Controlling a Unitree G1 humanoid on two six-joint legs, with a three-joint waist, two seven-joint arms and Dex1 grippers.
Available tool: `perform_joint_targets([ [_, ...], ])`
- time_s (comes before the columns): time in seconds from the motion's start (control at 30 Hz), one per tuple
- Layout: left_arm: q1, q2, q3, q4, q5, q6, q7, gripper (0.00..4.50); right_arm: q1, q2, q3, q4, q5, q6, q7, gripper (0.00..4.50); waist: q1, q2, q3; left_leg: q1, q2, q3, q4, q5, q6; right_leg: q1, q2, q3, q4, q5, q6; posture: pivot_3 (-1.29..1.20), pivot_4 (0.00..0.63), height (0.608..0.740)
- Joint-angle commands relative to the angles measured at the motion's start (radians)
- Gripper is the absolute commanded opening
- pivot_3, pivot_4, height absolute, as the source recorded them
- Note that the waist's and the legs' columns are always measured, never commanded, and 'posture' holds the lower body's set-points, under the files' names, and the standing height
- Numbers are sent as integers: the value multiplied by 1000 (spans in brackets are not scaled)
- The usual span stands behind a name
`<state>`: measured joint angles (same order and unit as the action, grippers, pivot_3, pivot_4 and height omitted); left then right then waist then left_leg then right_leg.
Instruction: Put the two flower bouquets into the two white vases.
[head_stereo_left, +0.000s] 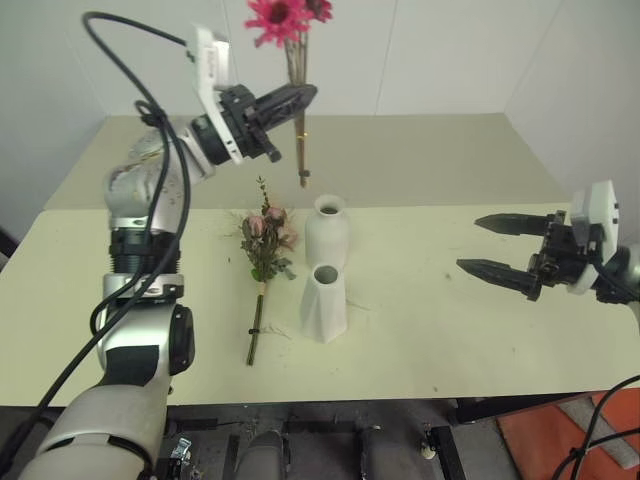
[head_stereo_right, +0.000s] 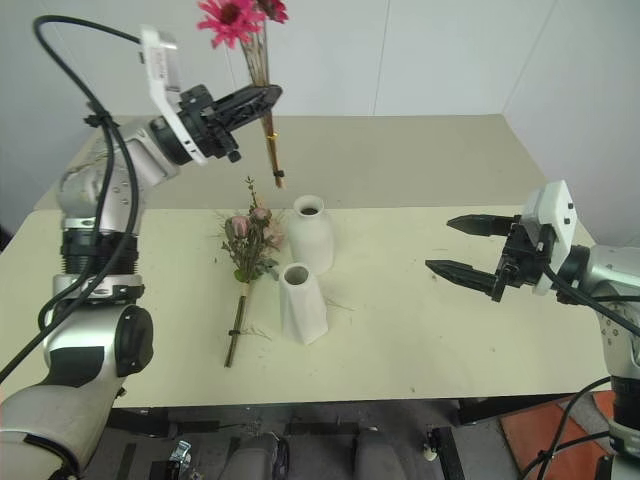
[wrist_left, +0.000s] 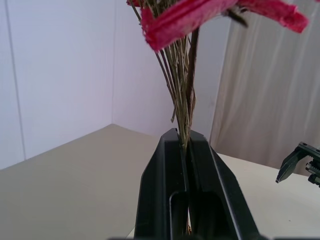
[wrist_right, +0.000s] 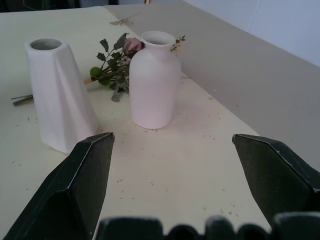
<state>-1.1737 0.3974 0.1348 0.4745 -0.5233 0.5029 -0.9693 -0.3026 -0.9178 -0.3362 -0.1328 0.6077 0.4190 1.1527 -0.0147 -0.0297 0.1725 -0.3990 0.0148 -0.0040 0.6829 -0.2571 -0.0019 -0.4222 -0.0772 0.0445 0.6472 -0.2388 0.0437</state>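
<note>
Daisy bouquet (head_stereo_left: 290, 60): stems pinched in the left end effector (head_stereo_left: 300, 100), held high above the desk (head_stereo_left: 450, 300). Long axis close to upright, bloom on top, cut stem ends (head_stereo_left: 303, 178) hanging free below the grip. In the left wrist view the two fingers (wrist_left: 160, 200) sit closed tight on the thin stem bundle.

Below the stem ends, and slightly nearer the robot: round vase (head_stereo_left: 327, 232), mouth up, empty. Faceted vase (head_stereo_left: 324, 303) stands just in front of it, nearer still, also empty. Neither is touched.

Rose bouquet (head_stereo_left: 266, 245) lies flat on the desk beside the vases, on the left end effector's side, blooms away from the robot, stem end toward it.

Right end effector (head_stereo_left: 500, 245): fingers spread wide, empty, level with the vases and well off to their other side.

Judgement: the move turns on bringing the stem ends straight over a vase mouth, then down. The round vase is the closer target; the stems already hang near vertical, so little tilt correction is needed.
</note>
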Motion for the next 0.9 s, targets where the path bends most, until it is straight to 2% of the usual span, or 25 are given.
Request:
perform_joint_targets([
  [0.03, -56, -26, -18, 45, 25, -74, -39, 12, 17, -16, -61, -63, 31, 19, -29, 4500, 0, 0, 0, 0, 0, 0, 0, 0, 0, 0, 0, 0, 0, 0, 0, 0, 150, 740],
  [0.37, -71, -110, -71, 175, 107, -210, -76, 12, 73, -17, -110, -130, 68, 58, -79, 4500, 1, 0, 0, 0, 0, 0, 0, 0, 0, 0, 0, 0, 0, 0, 0, 0, 150, 740],
  [0.9, 18, -101, -100, 129, 161, -203, -98, 12, 91, -20, -129, -142, 74, 73, -85, 4500, 1, 0, 0, 0, 0, 0, 0, 0, 0, 0, 0, 0, 0, 0, 0, 0, 150, 740],
])
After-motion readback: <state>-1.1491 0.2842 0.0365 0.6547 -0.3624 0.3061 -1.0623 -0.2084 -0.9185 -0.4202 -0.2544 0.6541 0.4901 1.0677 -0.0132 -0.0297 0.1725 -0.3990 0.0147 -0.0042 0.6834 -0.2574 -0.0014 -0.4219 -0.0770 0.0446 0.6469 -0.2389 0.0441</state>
